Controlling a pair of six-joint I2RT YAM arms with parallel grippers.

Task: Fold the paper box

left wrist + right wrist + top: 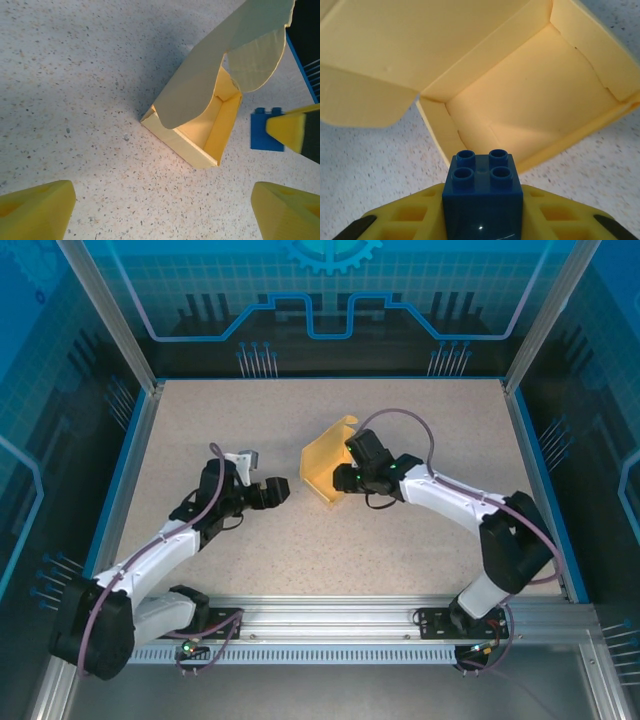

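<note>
Table (420, 530): flat speckled beige top, blue lip along the left, far and right edges, metal rail (330, 615) across the near edge where my arms are bolted. The surface looks clean in my left wrist cam (75, 75) and right wrist cam (370, 165).

Only one item sits on it: the paper box (325, 468), pale yellow, near the middle, a bit towards the far side. Its base is flat on the top, it is open, and its lid flap is raised (200, 135). The inside is bare (530, 100).

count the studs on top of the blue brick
4 studs in a square on the blue brick: two toward the paper box, two nearer the camera; none seems hidden.
</note>
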